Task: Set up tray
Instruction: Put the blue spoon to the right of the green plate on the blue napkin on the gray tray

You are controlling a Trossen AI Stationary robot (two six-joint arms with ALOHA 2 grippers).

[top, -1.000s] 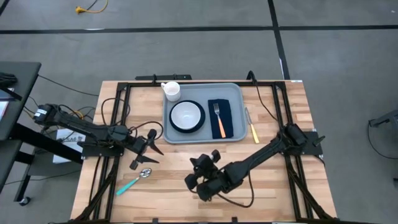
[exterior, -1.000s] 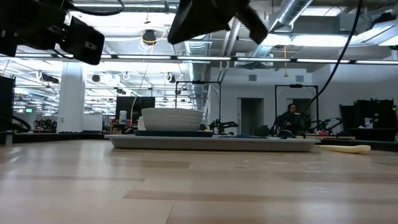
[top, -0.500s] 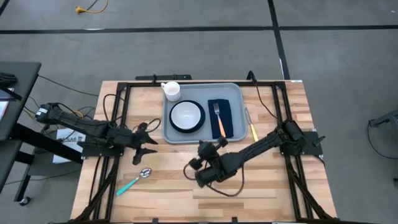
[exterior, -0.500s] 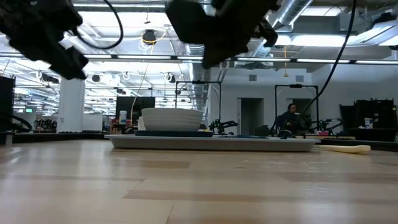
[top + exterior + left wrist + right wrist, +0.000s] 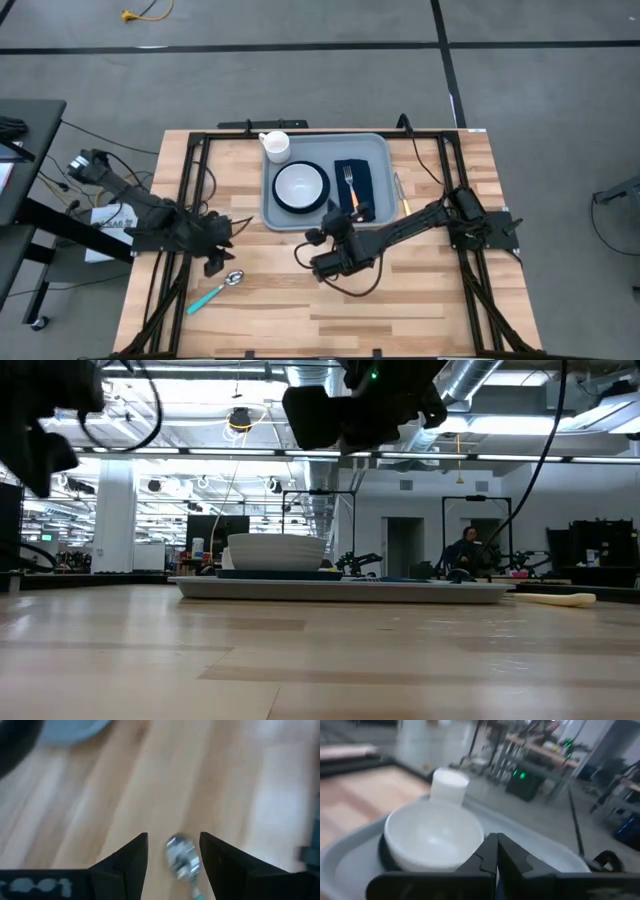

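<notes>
The grey-blue tray (image 5: 378, 142) lies at the table's far middle. In it a white bowl (image 5: 301, 184) sits on a dark plate, with a white cup (image 5: 276, 146) and a navy napkin (image 5: 360, 178) carrying an orange-handled fork (image 5: 352, 196). A teal-handled spoon (image 5: 222, 287) lies on the wood near the left. My left gripper (image 5: 214, 262) is open above the spoon's bowl (image 5: 182, 859), which shows between its fingers. My right gripper (image 5: 352, 214) is shut over the tray's near edge, facing the bowl (image 5: 432, 835) and cup (image 5: 449, 785).
A yellow-handled knife (image 5: 406, 208) lies on the wood just right of the tray, also seen in the low view (image 5: 550, 598). Bare wood spreads across the near half of the table. Black frame rails run along both sides. A person sits far off in the room behind.
My left gripper has swung first toward the far edge, then back toward the near left and tipped down over the spoon. My right gripper has travelled from the table's near middle toward the far edge, up to the tray's near rim. The spoon and tray things have stayed put.
</notes>
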